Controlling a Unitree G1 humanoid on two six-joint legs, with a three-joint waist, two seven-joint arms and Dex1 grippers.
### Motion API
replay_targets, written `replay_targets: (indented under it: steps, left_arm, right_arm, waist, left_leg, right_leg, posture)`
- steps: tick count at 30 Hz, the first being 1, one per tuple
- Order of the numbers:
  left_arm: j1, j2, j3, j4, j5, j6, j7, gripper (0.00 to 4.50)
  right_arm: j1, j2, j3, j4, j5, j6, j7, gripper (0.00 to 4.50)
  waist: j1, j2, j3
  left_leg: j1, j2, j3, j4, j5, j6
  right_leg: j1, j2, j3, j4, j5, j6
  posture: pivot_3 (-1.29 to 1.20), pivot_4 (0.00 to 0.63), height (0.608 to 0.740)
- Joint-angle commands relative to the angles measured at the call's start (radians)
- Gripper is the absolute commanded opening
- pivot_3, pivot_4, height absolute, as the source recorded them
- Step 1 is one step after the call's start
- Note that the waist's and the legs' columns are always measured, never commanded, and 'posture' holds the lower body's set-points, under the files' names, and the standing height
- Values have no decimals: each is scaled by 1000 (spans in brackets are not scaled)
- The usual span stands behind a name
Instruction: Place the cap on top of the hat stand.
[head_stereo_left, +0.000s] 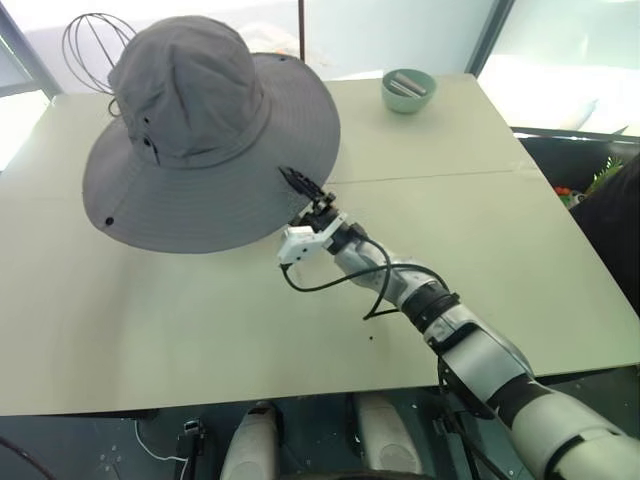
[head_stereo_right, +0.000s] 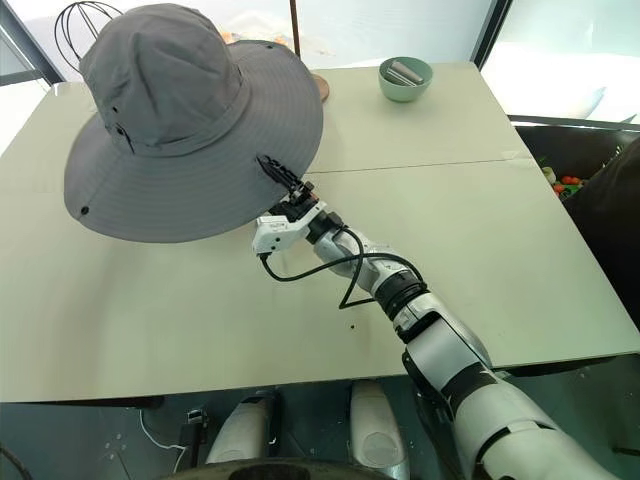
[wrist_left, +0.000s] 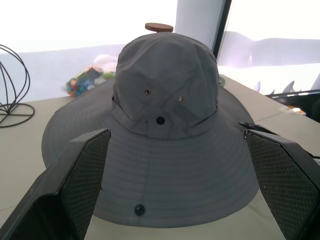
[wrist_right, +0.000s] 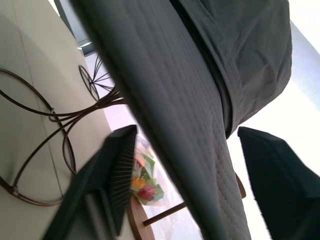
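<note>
Cap (head_stereo_left: 200, 140) sits atop the hat stand (wrist_right: 47, 117), its brim between the right gripper's (head_stereo_left: 298, 186) released fingers.

The cap (head_stereo_left: 205, 140) is showing uniform grey fabric with rows of concentric stitching on the brim, small brass-coloured eyelets and dark snaps. The hat stand (wrist_right: 55, 112) is showing dark brown wire. The table (head_stereo_left: 200, 320) is appearing pale beige. The bowl (head_stereo_left: 408, 90) is appearing pale green. The right gripper (head_stereo_left: 303, 187) is showing black fingers on a white mount.
</note>
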Motion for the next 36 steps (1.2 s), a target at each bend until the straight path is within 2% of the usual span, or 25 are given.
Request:
replay_targets:
  steps: [1,9,12,15,17,20,24,28,32,36]
  left_arm:
    - [-27,4,-8,-8,3,-24,5,4500]
    - [-82,12,-77,11,18,-39,5,4500]
    - [-97,20,-101,24,32,-45,-3,4500]
    - [-106,30,-116,50,53,-55,-18,4500]
    - [-110,37,-126,58,73,-59,-25,4500]
    - [-110,43,-133,61,102,-67,-31,4500]
    - [-133,53,-138,42,106,-40,4,4500]
    - [-170,68,-154,33,99,-12,46,4500]
    - [-196,70,-162,5,92,18,80,4500]
    - [-213,59,-157,-41,78,44,119,4500]
  right_arm:
    - [32,-59,-24,-142,-10,-9,18,4419]
    - [209,-263,-115,-436,47,-41,138,4419]
    - [281,-347,-163,-532,125,-77,227,4419]
    - [346,-454,-240,-612,347,-83,407,4419]
    - [375,-532,-271,-644,540,-39,591,4419]
    - [389,-621,-331,-688,823,127,862,4419]
    - [310,-679,-446,-707,1192,505,1160,4419]
    - [140,-736,-537,-611,1455,874,1430,4419]
    - [-75,-753,-571,-406,1498,1052,1587,4419]
    - [-188,-735,-567,-272,1426,1059,1638,4419]
  waist:
    - [1,0,0]
    - [2,-1,0]
    - [2,-1,0]
    - [1,-1,0]
    - [2,-1,1]
    - [2,-1,1]
    - [2,-1,1]
    - [6,1,2]
    - [19,2,3]
    - [27,2,3]
  left_leg:
    - [0,0,0,0,0,0]
    - [0,0,0,0,0,0]
    - [0,0,0,0,0,0]
    - [0,0,0,0,0,0]
    - [0,0,0,0,0,0]
    - [2,0,0,1,0,1]
    - [2,1,0,1,-1,2]
    - [2,1,0,1,-1,2]
    - [2,1,1,1,-1,2]
    - [1,1,2,0,-1,2]
  right_leg:
    - [0,0,0,0,0,0]
    - [0,0,0,0,0,0]
    - [1,0,0,0,0,0]
    - [1,0,0,0,0,0]
    - [1,0,0,0,0,0]
    - [4,0,0,-2,0,0]
    - [5,0,0,-2,0,0]
    - [5,0,-1,-2,0,0]
    - [4,0,-1,-3,0,0]
    - [4,0,-1,-4,0,0]
  posture:
    - [0,150,740]
    - [0,150,740]
    - [0,150,740]
    - [0,150,740]
    - [0,150,740]
    - [0,150,740]
    - [0,150,740]
    - [0,150,740]
    - [0,150,740]
    - [0,150,740]
